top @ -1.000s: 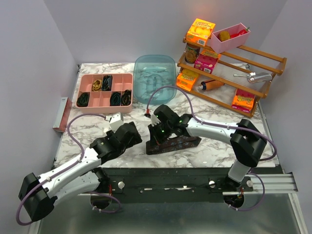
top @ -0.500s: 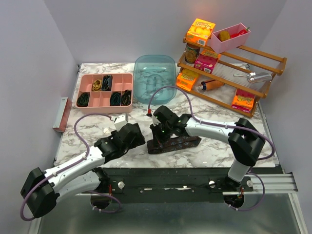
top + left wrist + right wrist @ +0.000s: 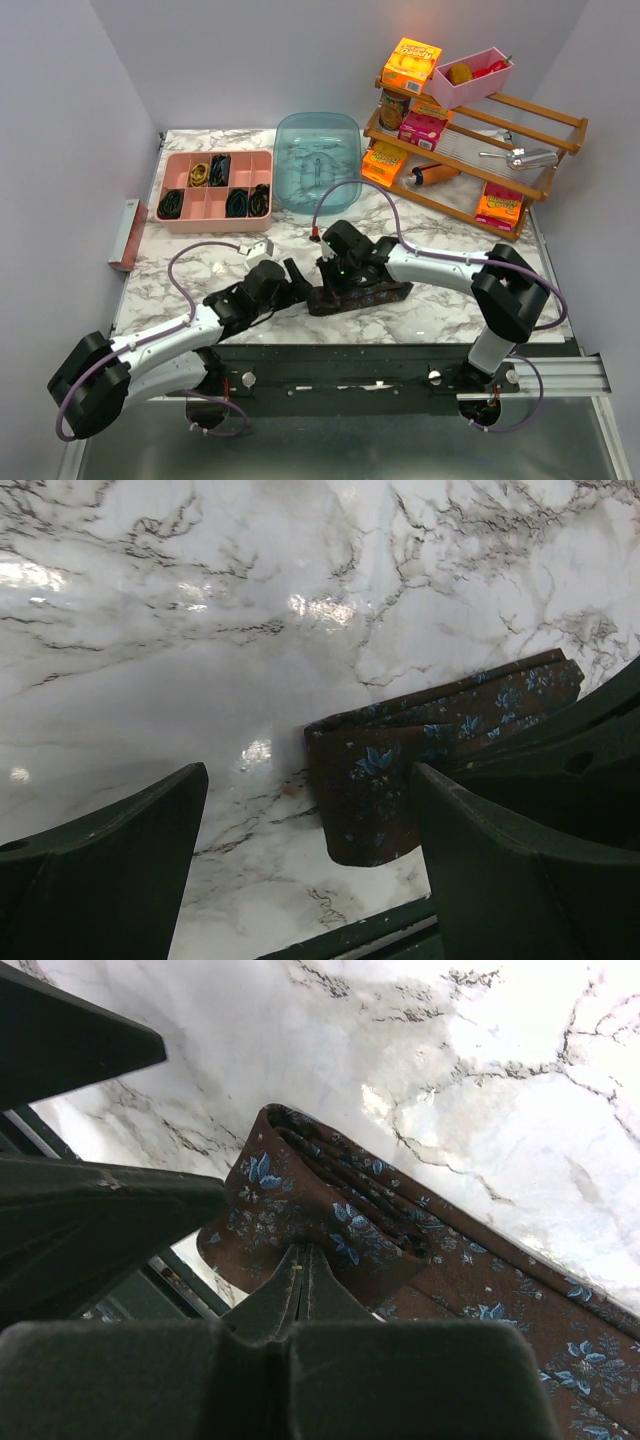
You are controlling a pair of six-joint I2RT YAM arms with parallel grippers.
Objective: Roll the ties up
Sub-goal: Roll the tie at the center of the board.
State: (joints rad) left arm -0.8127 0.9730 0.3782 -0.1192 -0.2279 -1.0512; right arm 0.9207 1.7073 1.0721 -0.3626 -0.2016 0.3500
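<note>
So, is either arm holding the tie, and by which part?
Nothing is held. The left fingers stand open by the folded end of the tie; the right fingers, shut, rest on that fold.

Below me lies a white, grey-veined marble surface [image 3: 160, 270], glossy with bright glints of light. Plain pale lilac walls [image 3: 250, 60] close it in at back and sides. A wooden rack [image 3: 545, 108] stands far right.

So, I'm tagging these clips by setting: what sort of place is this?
Probably a lab test booth: plain walls around a marble-look table, a wooden rack of grocery boxes, a pink divided tray.
</note>
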